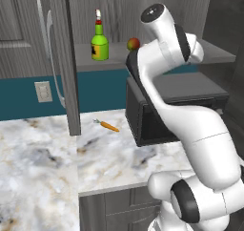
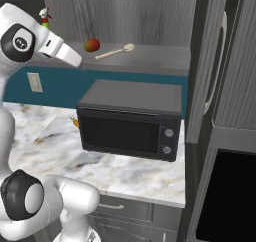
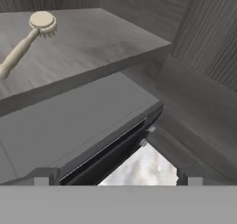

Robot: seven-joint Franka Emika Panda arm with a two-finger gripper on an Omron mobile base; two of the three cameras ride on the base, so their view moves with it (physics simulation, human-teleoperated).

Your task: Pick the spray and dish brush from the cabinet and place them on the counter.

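Green and upright, the spray (image 1: 99, 38) stands on the cabinet (image 1: 66, 58) shelf, left of the apple (image 1: 134, 44); the brush (image 2: 115, 51) lies on that shelf just right of the apple. Neither is on the table (image 1: 43, 168) yet. The end effector (image 3: 113, 179) looks open and empty, its tips spread above the microwave (image 2: 130, 118).

To do well, the arm should probably rise clear of the microwave and close on the brush handle, or the bottle's body, squarely.

The left base view shows a carrot (image 1: 108, 126) beside the microwave; the hand view shows the brush head's bristles.
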